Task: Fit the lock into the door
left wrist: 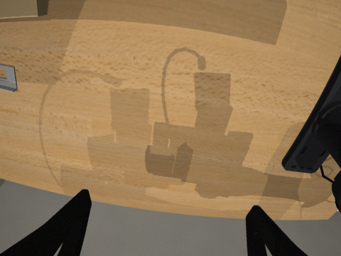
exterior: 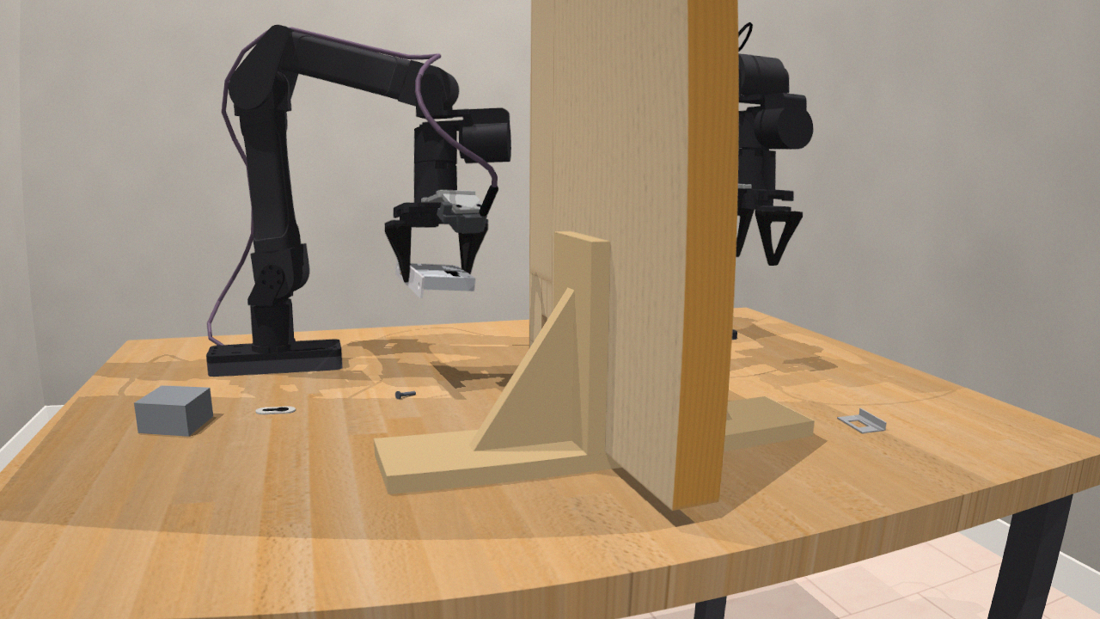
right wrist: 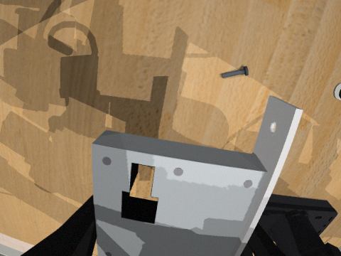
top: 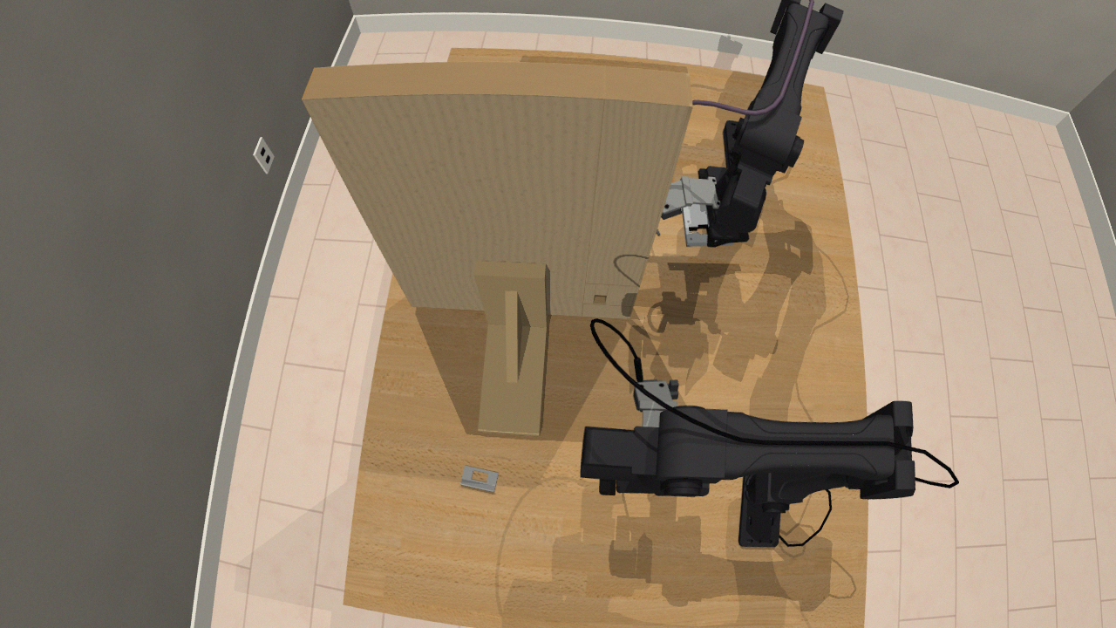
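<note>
One boxy metal lock (top: 694, 216) (exterior: 442, 278) (right wrist: 199, 199) pinched by right gripper (exterior: 436, 269); left gripper (left wrist: 170, 210) spread.

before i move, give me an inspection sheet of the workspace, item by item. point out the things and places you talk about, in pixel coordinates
Surface: brown wooden table (top: 421, 546) (exterior: 476, 569), arm shadows across it.
Job's things: silver rectangular metal lock (exterior: 449, 283) (right wrist: 199, 199) held off the table, out of the slot; tall pale wooden door (top: 483, 179) (exterior: 615, 192) upright.
Clutter: grey block (exterior: 170, 412), oval keyhole plate (exterior: 265, 410), dark bolt (exterior: 405, 394) (right wrist: 234, 72), angled metal plate (top: 468, 478) (exterior: 861, 422) (left wrist: 12, 83).
Grippers: right pincer (exterior: 436, 272) shut on the lock; left pincer (left wrist: 170, 210) open, empty.
Cables: purple (top: 729, 107) (exterior: 230, 280) along right arm, black (top: 616, 360) along left; no snag seen.
Surroundings: grey walls, tiled floor; people: nothing seen.
</note>
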Robot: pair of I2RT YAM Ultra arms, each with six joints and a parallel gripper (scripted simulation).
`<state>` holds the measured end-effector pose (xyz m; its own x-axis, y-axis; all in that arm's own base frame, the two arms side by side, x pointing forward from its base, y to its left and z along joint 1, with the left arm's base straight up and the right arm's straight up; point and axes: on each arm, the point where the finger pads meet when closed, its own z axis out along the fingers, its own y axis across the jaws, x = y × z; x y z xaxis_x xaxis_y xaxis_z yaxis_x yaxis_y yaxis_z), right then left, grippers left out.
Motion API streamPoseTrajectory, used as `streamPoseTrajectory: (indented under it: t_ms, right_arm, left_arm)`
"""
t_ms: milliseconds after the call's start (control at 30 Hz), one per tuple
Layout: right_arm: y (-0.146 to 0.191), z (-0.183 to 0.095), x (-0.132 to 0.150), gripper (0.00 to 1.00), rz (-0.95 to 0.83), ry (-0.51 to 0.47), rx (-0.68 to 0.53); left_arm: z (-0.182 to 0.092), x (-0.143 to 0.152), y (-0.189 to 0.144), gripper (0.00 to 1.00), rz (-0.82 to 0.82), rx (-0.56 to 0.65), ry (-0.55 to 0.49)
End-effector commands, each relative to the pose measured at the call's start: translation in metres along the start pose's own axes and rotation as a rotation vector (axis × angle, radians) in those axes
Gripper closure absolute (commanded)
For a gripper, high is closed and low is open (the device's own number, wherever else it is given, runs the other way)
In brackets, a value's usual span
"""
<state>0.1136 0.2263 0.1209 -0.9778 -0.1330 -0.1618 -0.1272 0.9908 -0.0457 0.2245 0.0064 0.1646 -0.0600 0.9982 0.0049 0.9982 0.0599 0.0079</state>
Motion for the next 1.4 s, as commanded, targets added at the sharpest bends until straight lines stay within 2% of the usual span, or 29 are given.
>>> streamPoseTrajectory:
  t_ms: [0,433,533,1000,1067,1367]
  right_arm:
    - [0.006,-0.011,-0.006,0.24,0.024,0.049,-0.04]
    - [0.012,0.008,0.017,0.24,0.161,0.473,-0.094]
    - [0.013,0.005,0.017,0.24,0.173,0.494,-0.115]
    - [0.033,0.001,0.022,0.24,0.387,0.912,-0.249]
    - [0.033,0.001,0.022,0.24,0.387,0.912,-0.249]
    - [0.049,-0.01,0.008,0.24,0.555,1.142,-0.377]
  left_arm:
    - [-0.005,-0.001,-0.004,0.0,0.007,0.0,-0.005]
    - [-0.005,-0.001,-0.004,0.0,0.007,0.0,-0.005]
    - [-0.005,-0.001,-0.004,0.0,0.007,0.0,-0.005]
    - [-0.005,-0.001,-0.004,0.0,0.007,0.0,-0.005]
    - [-0.005,-0.001,-0.004,0.0,0.007,0.0,-0.005]
    - [-0.005,-0.001,-0.004,0.0,0.007,0.0,-0.005]
